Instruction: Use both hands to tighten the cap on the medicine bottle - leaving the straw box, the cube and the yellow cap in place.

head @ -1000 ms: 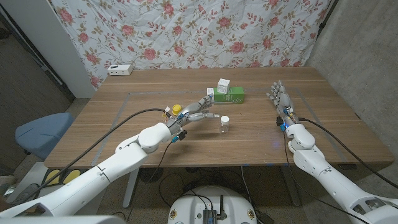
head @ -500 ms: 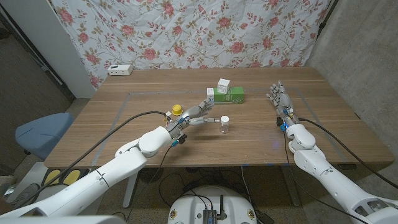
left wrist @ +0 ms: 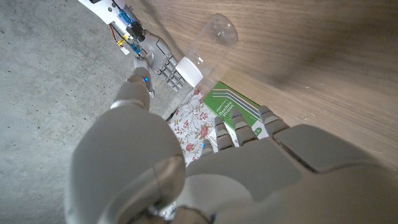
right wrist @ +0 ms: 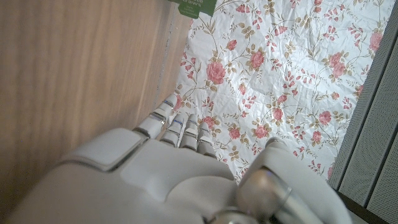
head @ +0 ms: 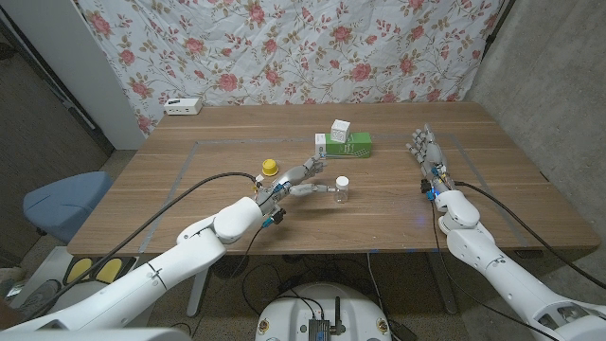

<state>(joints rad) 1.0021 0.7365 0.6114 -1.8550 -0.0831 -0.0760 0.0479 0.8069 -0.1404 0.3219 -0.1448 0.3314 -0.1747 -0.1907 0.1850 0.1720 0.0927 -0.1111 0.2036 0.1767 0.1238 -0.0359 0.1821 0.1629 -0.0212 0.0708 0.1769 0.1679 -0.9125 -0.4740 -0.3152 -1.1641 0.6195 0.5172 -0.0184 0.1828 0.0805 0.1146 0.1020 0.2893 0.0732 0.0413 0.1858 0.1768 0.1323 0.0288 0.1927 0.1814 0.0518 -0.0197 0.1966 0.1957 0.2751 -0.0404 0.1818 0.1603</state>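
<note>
The medicine bottle [head: 342, 189], clear with a white cap, stands upright mid-table; the left wrist view shows the bottle [left wrist: 202, 50] just ahead of my fingers. My left hand [head: 305, 180] reaches toward it from its left, fingers apart, a small gap short of it, holding nothing. Behind the bottle lies the green straw box [head: 347, 146] with the white cube [head: 340, 128] at its back edge. The yellow cap [head: 270, 168] sits just left of my left hand. My right hand [head: 428, 152] stands well to the right with its fingers stretched out, empty.
A white power strip [head: 182, 106] lies at the table's back left, in front of the floral cloth [head: 312, 47]. A blue chair [head: 66, 201] stands off the table's left side. Bare wood lies between the bottle and my right hand.
My left hand has slid forward and to the right, toward the bottle. The right hand, bottle, box, cube and yellow cap have not moved.
</note>
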